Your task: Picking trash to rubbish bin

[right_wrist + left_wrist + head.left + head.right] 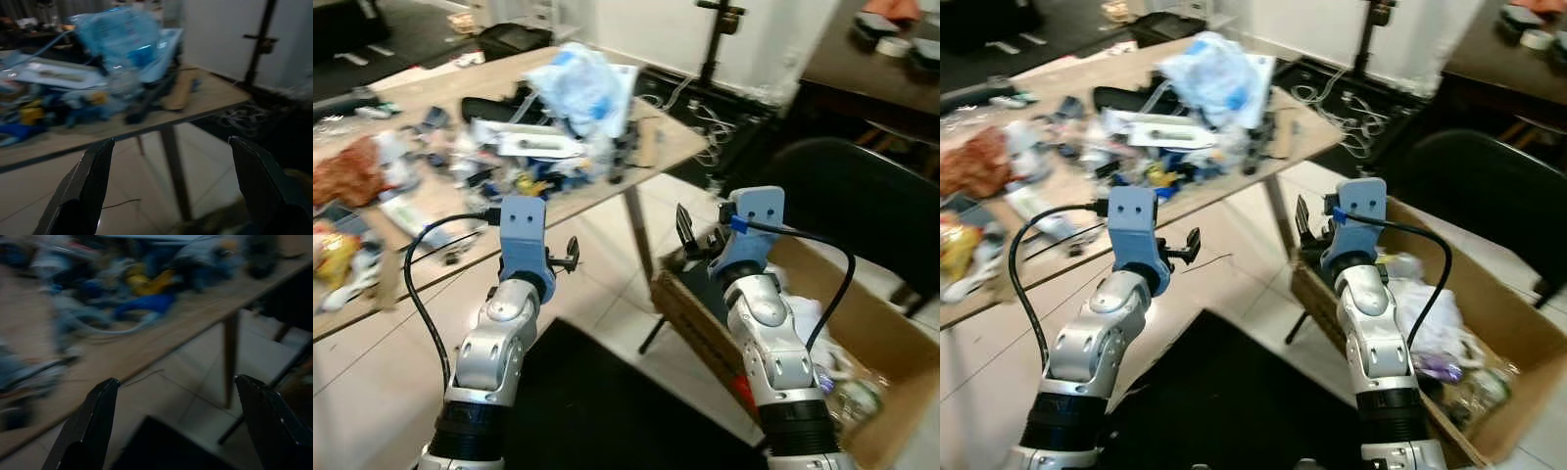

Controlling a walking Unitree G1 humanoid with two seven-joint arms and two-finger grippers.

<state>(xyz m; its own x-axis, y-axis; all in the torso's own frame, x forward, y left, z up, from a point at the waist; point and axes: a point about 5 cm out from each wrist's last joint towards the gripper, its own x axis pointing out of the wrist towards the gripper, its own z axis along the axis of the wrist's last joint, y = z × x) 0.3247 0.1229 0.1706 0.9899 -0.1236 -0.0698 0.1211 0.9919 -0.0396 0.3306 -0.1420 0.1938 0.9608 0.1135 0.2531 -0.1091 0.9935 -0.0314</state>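
Ahead of the robot, in the left eye view, a wooden table (421,284) is seen loaded with scattered trash (514,157), topped by a crumpled clear-and-blue plastic bag (579,86) near its far corner. The left gripper (570,255) is held raised just off the table's near edge, above pale floor tiles; its fingers are seen end-on, so their state cannot be told from this view. The right gripper (697,235) is raised over the far end of an open cardboard box (891,387) that serves as the rubbish bin and stands on the floor to the right of the table, with its fingers parted. White plastic waste (808,318) is contained in the box, and a dark chair (862,191) is located behind it. From the right eye view, the same layout is confirmed: the box is placed beside the table leg (1278,211), and a black mat (1224,401) lies on the floor between the arms. Along the left wrist view, the left gripper's fingers (85,431) are shown spread wide with nothing between them, aimed at the blurred table edge. Along the right wrist view, the right gripper's fingers (80,196) are likewise spread and unloaded, directed at the plastic bag and the table corner.
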